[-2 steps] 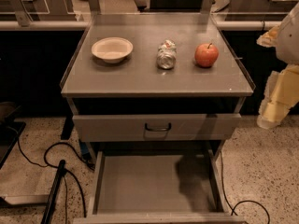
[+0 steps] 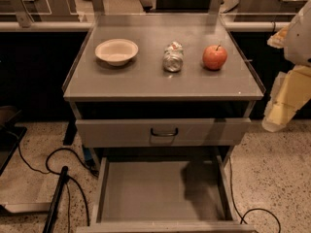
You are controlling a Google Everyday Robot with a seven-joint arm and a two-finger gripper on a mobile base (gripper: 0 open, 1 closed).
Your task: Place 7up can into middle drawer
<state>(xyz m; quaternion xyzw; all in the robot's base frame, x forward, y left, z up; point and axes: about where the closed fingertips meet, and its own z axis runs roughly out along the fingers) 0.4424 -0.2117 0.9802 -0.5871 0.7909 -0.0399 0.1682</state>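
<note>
The 7up can (image 2: 173, 57), small, silvery and crinkled, lies on the grey cabinet top (image 2: 146, 79) near its middle. The middle drawer (image 2: 141, 191) is pulled out low at the front, showing a plain bare grey floor and low side walls. My gripper (image 2: 281, 111) shows only as a pale cream shape at the right edge of the view. It hangs beside the cabinet, above the level of the top and well to the right of the can. It touches nothing.
A white bowl (image 2: 116, 51) sits left of the can and a red apple (image 2: 215, 57) right of it. A shut drawer front with a dark handle (image 2: 164, 131) lies above the open drawer. Black cables (image 2: 53, 166) trail on the speckled floor at the left.
</note>
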